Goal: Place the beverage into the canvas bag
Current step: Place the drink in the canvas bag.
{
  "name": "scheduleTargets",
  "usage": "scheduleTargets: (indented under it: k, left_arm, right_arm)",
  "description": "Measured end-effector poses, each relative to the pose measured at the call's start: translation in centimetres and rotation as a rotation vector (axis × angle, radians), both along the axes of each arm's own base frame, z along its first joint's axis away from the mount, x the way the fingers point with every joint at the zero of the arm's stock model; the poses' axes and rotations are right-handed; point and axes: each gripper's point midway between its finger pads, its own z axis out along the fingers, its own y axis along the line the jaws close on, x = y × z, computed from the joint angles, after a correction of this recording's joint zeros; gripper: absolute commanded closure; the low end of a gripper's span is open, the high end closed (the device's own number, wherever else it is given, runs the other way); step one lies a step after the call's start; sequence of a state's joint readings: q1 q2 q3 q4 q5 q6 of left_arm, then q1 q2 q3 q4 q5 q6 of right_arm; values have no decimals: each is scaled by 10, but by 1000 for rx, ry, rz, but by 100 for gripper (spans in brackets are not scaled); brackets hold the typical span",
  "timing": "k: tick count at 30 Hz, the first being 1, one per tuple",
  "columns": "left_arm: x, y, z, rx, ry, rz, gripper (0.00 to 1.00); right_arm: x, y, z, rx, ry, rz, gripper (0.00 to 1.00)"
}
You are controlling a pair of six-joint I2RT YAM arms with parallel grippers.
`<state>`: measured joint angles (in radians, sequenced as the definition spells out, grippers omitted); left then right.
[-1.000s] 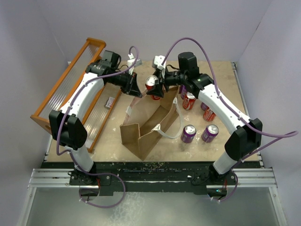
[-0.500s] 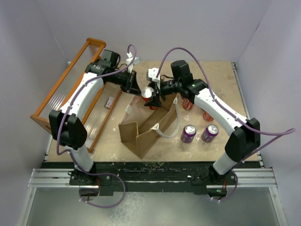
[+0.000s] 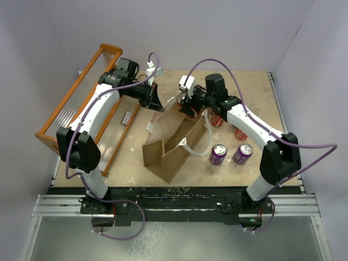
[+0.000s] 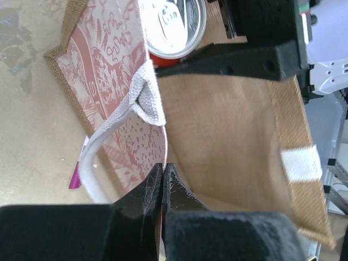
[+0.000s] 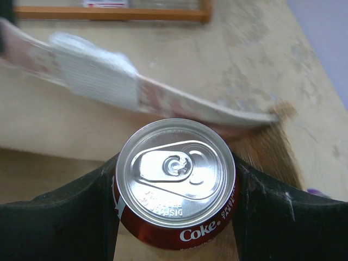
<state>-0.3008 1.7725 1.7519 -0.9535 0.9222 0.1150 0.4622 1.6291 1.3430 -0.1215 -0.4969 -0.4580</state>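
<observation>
The beverage, a red Coke can (image 5: pixel 175 173), sits between the fingers of my right gripper (image 5: pixel 175 187), which is shut on it. In the top view this gripper (image 3: pixel 188 106) hangs at the far end of the canvas bag (image 3: pixel 169 153), over its open mouth. The tan-brown bag stands upright with a white loop handle (image 3: pixel 191 150). My left gripper (image 4: pixel 163 166) is shut on the bag's rim beside the other white handle (image 4: pixel 117 130), holding the mouth open. The left wrist view shows the can's top (image 4: pixel 173 22) just above the bag's tan inside (image 4: pixel 228 125).
An orange slatted rack (image 3: pixel 75 103) lies along the left side. Two purple cans (image 3: pixel 218 154) (image 3: pixel 242 153) stand right of the bag, with red cans (image 3: pixel 219 118) behind them under my right arm. The wooden table's edge (image 3: pixel 274 98) runs at the right.
My right gripper carried the can left and down toward the bag, then swung right over the mouth's far end. The bag's mouth narrowed and shifted slightly. The left gripper stayed put.
</observation>
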Motion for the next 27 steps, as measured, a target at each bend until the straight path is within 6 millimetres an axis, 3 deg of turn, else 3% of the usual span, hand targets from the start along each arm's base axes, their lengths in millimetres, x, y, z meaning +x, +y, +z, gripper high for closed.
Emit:
scheduleTargets:
  k: [6,11,20,27]
  left_arm:
    - [0,5,-6,38,-18,5,100]
    - [3,6,-5,51,-21,20,100]
    - [12,4,-8,54,-11,36,100]
    - [15,-1,-7,31,3,22,100]
  right_arm:
    - [16,-20,-15,-24,-24,-112,100]
    - [-1,-17,-16,28,-20,-32,100]
    - [-30,23,0,133,-12,178,100]
    - [-33,52,-18,120,-7,295,100]
